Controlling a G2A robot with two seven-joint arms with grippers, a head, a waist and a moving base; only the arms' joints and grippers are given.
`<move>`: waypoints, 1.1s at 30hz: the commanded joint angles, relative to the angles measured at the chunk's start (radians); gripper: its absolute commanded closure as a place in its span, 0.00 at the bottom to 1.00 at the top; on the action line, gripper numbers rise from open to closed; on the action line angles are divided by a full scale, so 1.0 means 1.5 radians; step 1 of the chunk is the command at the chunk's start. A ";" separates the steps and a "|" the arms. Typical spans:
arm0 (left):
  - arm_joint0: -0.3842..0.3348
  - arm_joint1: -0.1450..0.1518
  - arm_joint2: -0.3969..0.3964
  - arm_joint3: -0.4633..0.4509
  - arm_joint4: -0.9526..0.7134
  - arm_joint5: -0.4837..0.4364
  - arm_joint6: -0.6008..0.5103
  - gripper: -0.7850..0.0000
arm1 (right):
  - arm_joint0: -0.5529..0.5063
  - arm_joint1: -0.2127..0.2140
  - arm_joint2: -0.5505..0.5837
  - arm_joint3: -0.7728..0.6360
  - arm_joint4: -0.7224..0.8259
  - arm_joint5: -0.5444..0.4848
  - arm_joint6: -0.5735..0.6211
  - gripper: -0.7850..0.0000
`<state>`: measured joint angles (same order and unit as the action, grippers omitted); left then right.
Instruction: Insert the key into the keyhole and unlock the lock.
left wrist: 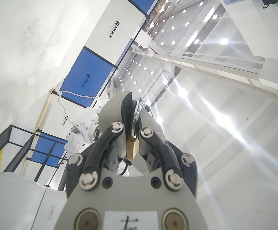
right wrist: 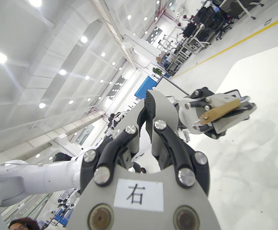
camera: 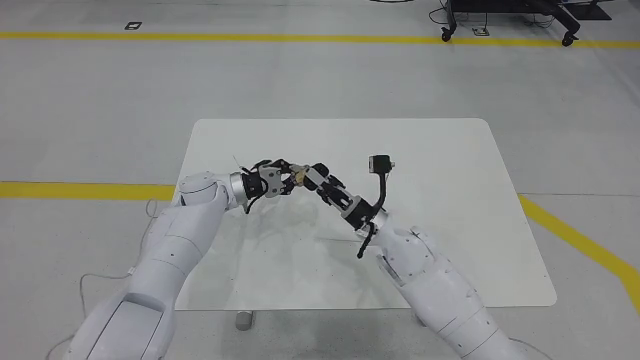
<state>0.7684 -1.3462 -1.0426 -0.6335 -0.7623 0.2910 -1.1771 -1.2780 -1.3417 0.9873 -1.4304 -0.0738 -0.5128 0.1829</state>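
- White table [camera: 440,160] lies beneath both arms, which meet above its middle.
- Left gripper [left wrist: 134,107] is clamped on the brass lock [left wrist: 132,147]. The lock's long axis runs along the fingers, with the brass body toward the palm.
- Right gripper [right wrist: 149,112] has its jaws pressed together, tips well above the lock. I cannot tell whether a key sits between them.
- Judging from this, the next move depends on lining the right tips up with the lock's long axis.
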 commanded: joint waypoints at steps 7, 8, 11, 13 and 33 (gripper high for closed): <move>-0.003 -0.001 0.001 0.004 0.003 -0.010 0.000 1.00 | 0.016 -0.007 -0.014 0.018 -0.045 0.089 -0.017 1.00; -0.003 -0.001 0.001 0.004 0.003 -0.010 0.000 1.00 | 0.017 -0.008 -0.016 0.019 -0.048 0.093 -0.021 1.00; -0.003 -0.001 0.000 0.004 0.003 -0.013 0.001 1.00 | 0.019 -0.010 -0.017 0.020 -0.048 0.093 -0.027 1.00; -0.004 -0.001 -0.001 0.003 0.003 -0.020 0.002 1.00 | 0.018 -0.010 -0.013 0.015 -0.049 0.090 -0.029 1.00; 0.023 0.016 -0.033 -0.067 0.064 -0.152 0.075 1.00 | -0.034 0.016 0.051 -0.089 -0.313 0.130 -0.027 0.00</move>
<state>0.8013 -1.3240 -1.0912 -0.7295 -0.6730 0.0659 -1.0706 -1.3287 -1.3175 1.0636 -1.5643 -0.5431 -0.3178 0.1426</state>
